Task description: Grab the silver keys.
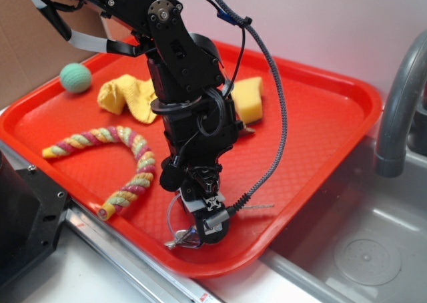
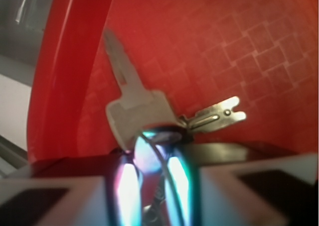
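The silver keys lie on the red tray close to its front rim, with their thin wire ring curving up beside my gripper. My gripper points down right on them. In the wrist view a large flat key and a smaller slotted key stick out just past my fingertips. The ring wire and part of the bunch run between my fingers. My gripper has its jaws close together, shut on the keys. The tray's rim rises just left of the keys.
On the tray lie a braided rope toy, a teal ball, a yellow cloth and a yellow sponge. A thin sliver lies right of my gripper. A steel sink and grey faucet stand at the right.
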`<state>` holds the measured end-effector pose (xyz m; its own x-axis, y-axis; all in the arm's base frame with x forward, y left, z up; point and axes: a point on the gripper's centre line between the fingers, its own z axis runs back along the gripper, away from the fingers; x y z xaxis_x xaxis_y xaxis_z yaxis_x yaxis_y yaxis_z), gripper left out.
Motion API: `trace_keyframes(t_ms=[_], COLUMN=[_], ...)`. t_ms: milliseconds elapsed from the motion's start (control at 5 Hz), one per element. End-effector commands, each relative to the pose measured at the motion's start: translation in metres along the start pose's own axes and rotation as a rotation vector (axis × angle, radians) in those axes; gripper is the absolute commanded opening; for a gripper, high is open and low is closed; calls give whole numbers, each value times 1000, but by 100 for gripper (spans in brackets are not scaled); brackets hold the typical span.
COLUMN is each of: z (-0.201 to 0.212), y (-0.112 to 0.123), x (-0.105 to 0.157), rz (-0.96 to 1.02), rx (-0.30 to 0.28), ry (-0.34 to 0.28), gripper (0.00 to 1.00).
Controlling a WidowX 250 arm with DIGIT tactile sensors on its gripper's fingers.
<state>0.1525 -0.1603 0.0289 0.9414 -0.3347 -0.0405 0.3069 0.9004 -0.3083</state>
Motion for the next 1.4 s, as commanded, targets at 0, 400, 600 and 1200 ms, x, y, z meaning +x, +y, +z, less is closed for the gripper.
trace_keyframes(t_ms=[0, 400, 600, 1200], z=[29, 151, 213, 294], y=[-9, 31, 47, 90], x=[-2, -27, -42, -63], rz=[-23, 230, 464, 748], rx=[11, 258, 428, 504], ry=[-51, -158, -57, -177], gripper=[0, 0, 0, 0])
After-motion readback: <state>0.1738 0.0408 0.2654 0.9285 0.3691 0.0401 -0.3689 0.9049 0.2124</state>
